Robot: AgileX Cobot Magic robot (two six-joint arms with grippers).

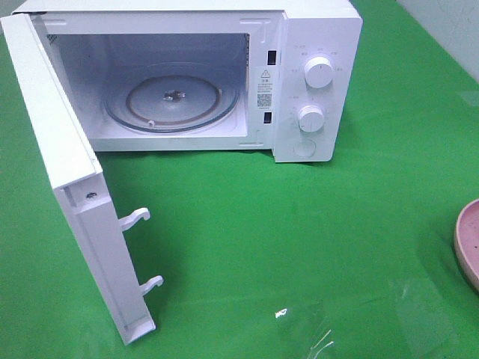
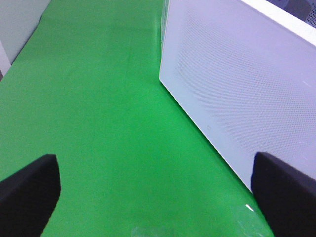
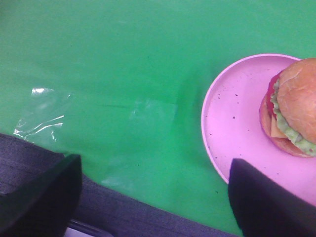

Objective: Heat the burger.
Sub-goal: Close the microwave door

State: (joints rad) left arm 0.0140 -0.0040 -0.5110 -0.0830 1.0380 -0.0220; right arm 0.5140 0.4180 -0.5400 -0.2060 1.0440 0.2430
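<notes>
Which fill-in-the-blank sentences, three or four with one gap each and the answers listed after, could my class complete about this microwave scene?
1. The door of the white microwave oven stands ____.
2. The burger with the golden-brown bun sits on a round plate coloured ____.
3. The round glass turntable inside the oven carries ____.
4. The cloth covering the table is ____.

Missing words: open; pink; nothing; green
</notes>
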